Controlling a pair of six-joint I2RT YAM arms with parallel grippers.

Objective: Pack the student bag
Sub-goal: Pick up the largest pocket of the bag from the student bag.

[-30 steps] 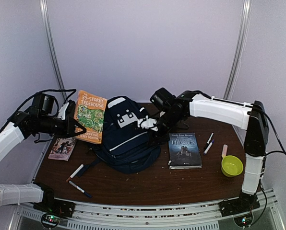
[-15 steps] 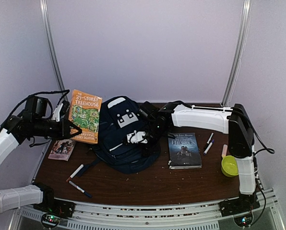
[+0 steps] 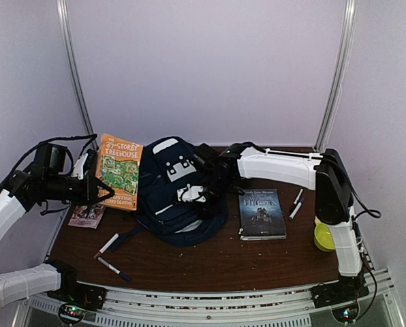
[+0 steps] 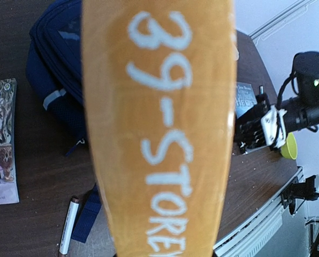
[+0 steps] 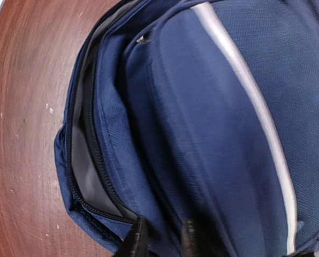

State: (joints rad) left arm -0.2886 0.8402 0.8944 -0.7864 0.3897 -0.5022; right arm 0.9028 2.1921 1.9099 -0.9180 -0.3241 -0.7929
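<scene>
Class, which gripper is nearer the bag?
Right. The right gripper is on the bag's front; the left gripper is off to the bag's left, holding an orange book.

The backpack (image 3: 165, 194) is matt woven cloth — the table (image 3: 210, 262) smooth dark wood, the orange book (image 3: 119, 172) glossy paper.

Left arm (image 3: 5, 208) and right arm (image 3: 285, 167): white shell links, black cylindrical joint housings. Thin black cables (image 3: 60, 138) loop loose off the left wrist; another runs along the right arm's upper link. Right gripper (image 5: 160, 238) fingers (image 5: 135, 241) dark and tapered, white plate (image 4: 272, 126) behind them, green light (image 4: 316, 83) lit on one right-arm joint.
</scene>
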